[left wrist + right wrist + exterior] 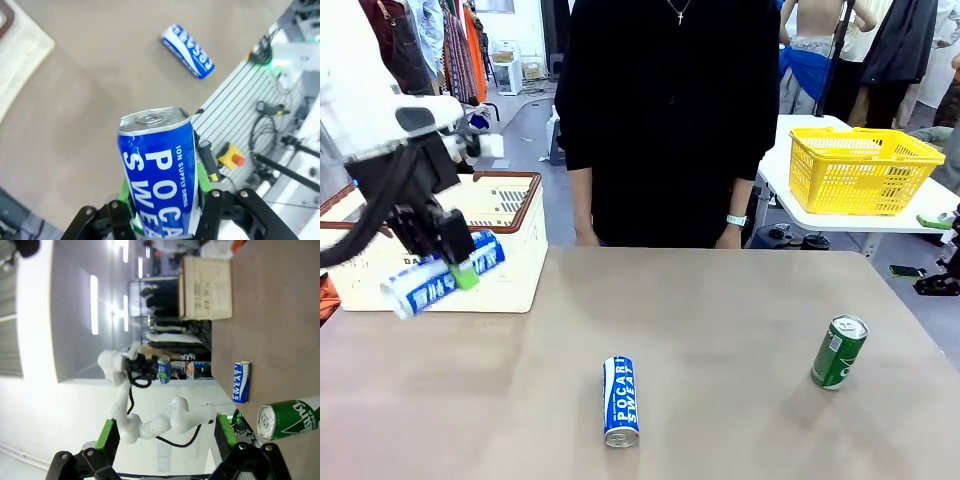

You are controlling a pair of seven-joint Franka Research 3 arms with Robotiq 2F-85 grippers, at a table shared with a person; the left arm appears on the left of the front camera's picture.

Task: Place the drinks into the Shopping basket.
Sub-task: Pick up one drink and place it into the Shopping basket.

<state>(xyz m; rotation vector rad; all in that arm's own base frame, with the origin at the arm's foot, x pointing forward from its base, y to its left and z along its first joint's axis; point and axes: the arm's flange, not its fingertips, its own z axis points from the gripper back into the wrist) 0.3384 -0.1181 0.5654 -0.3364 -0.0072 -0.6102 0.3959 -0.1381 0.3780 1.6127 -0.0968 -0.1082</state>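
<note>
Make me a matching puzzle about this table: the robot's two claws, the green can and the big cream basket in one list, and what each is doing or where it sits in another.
Things:
1. left gripper
2. right gripper
3. green can
4. Shopping basket

States or places:
A. cream-white with a brown rim, at the far left of the table
B. open, nothing between its fingers
C. shut on a blue can, lifted off the table
D. resting on the table's right side

Pairs: 1-C, 2-B, 3-D, 4-A
</note>
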